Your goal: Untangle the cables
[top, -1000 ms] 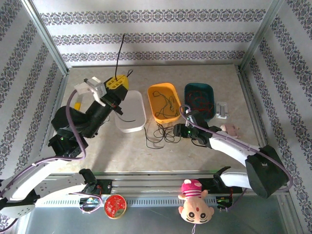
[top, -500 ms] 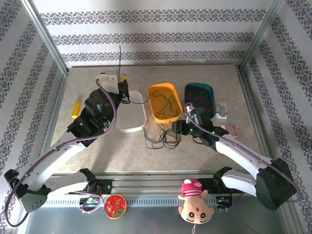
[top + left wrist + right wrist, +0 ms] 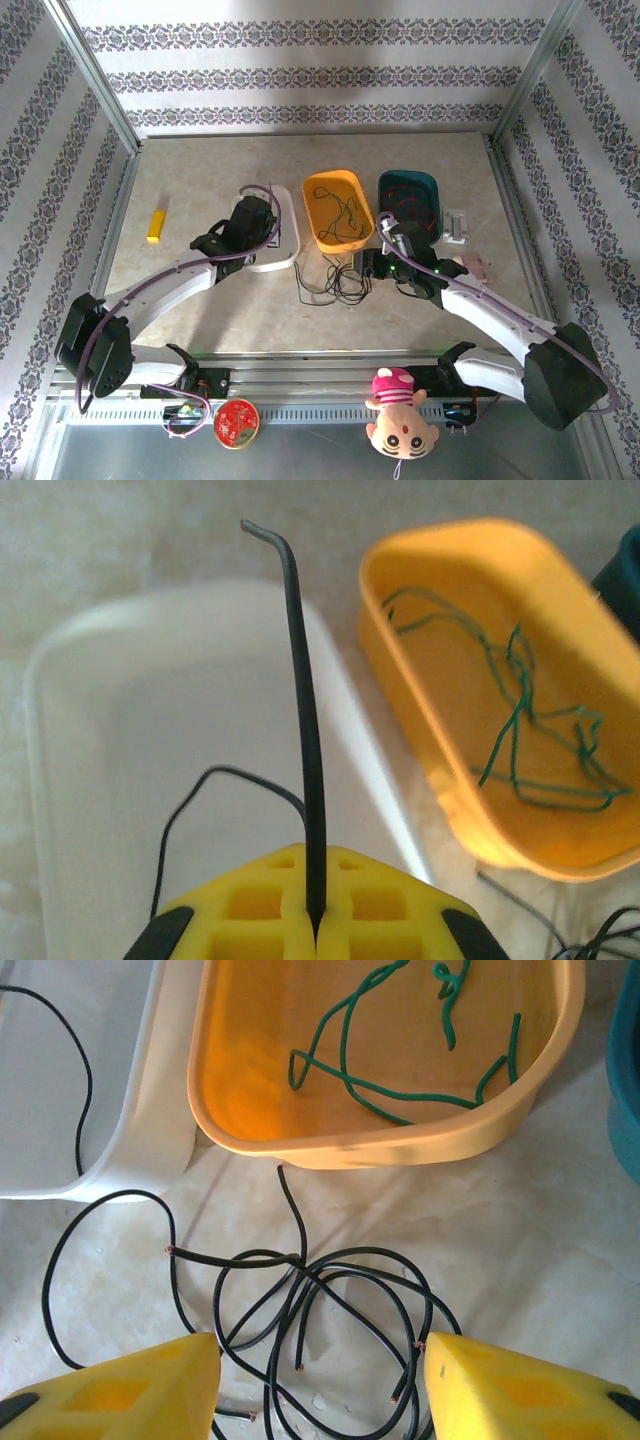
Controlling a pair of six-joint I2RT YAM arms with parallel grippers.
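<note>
Lying in a loose knot on the tabletop, the tangle of black wires (image 3: 320, 1295) sits just in front of the orange tray (image 3: 250, 1110), with several bare copper ends poking out of its overlapping loops. The sorting looks colour-coded, as I judge it. Green wires (image 3: 515, 705) rest in the orange tray, red wires (image 3: 405, 205) in the teal tray (image 3: 410, 175), and one black wire (image 3: 88, 1090) already curls in the white tray (image 3: 150, 1130).

That would explain why the left gripper (image 3: 315, 920) hangs over the white tray. Its yellow fingers are pinched tight on a single black strand (image 3: 305, 730), which stands stiffly up from between them. It seems poised to let that strand go into the tray. The right gripper (image 3: 320, 1350) hovers low over the tangle with its fingers spread wide, one on each side of the knot and touching nothing. It is likely lined up to pick the next strand. Much remains, since the knot holds several crossed wires.

The table (image 3: 200, 160) is a pale, mottled, stone-look surface. A small yellow block (image 3: 156, 225) lies well apart at the left, and a small white object (image 3: 456, 226) sits beside the teal tray. Striped patterned wallpaper (image 3: 320, 80) lines the enclosure between metal posts. A plush doll (image 3: 398, 410) hangs at the near rail.
</note>
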